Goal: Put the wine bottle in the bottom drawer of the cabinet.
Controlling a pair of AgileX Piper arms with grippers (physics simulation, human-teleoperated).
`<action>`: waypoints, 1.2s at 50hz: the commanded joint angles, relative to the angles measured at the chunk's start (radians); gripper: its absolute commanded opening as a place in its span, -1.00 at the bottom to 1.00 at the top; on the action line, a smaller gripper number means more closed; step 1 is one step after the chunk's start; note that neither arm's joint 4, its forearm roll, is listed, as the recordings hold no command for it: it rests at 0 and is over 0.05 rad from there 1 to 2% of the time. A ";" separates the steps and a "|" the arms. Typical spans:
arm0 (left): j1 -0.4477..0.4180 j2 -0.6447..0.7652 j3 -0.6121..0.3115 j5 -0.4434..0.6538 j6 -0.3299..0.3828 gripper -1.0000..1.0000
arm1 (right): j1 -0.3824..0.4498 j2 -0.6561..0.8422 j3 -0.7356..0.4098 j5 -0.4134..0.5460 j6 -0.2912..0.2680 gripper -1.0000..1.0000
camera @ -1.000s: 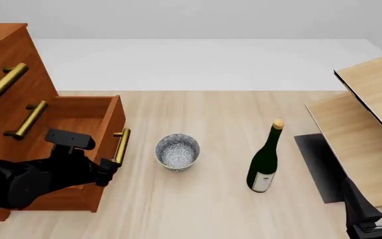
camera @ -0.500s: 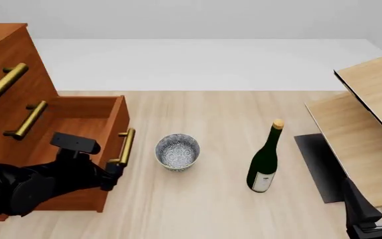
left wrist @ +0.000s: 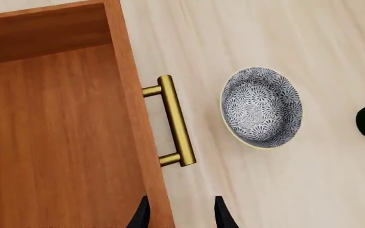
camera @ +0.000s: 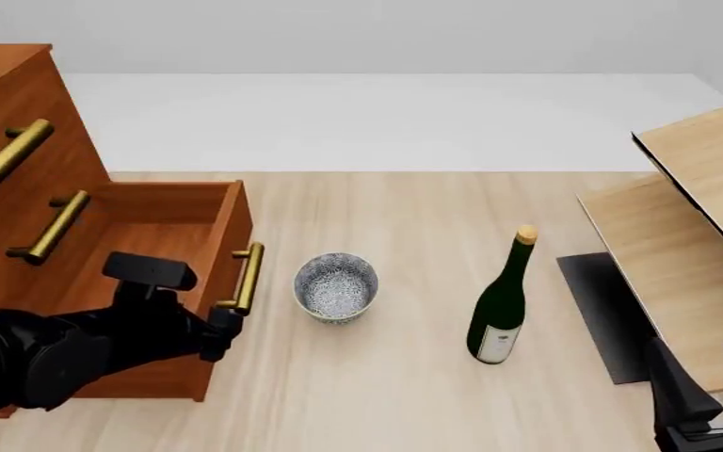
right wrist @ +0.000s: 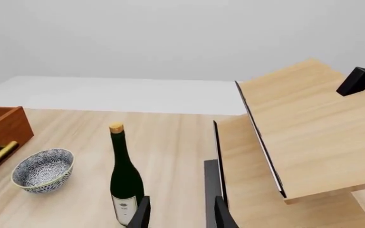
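The wine bottle (camera: 500, 311) (right wrist: 125, 185) stands upright on the table, right of centre, with nothing touching it. On the left is the cabinet (camera: 10, 113), its bottom drawer (camera: 148, 221) (left wrist: 55, 142) pulled well out and showing nothing inside. My left gripper (camera: 219, 334) (left wrist: 181, 213) hangs at the near end of the drawer's brass handle (camera: 249, 278) (left wrist: 175, 121). Its fingers are apart, one on each side of the front board, and the handle lies beyond the tips. My right gripper (camera: 714, 386) (right wrist: 181, 213) is open and holds nothing at the near right, well short of the bottle.
A speckled grey bowl (camera: 335, 286) (left wrist: 262, 107) sits between the drawer front and the bottle. Pale light-wood furniture (camera: 700, 217) (right wrist: 309, 133) with a black base plate (camera: 601, 311) fills the right side. Two upper drawers with brass handles (camera: 10, 155) stay shut.
The bottom drawer has slid further out to the right, and my left arm has moved with it. The bottle, the bowl and the right arm have not moved.
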 commanded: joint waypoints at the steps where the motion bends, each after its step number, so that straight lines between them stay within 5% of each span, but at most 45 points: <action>1: -0.055 -0.012 -0.016 0.011 0.006 1.00 | 0.002 0.001 0.000 0.002 0.000 1.00; 30: -0.026 -0.220 -0.131 0.226 0.137 1.00 | 0.003 -0.001 0.000 0.001 0.003 1.00; 50: -0.057 -0.287 -0.377 0.377 0.066 1.00 | 0.006 -0.001 0.000 0.001 0.002 1.00; 60: -0.140 -0.314 -0.404 0.355 0.057 1.00 | 0.006 -0.001 0.000 0.001 0.001 1.00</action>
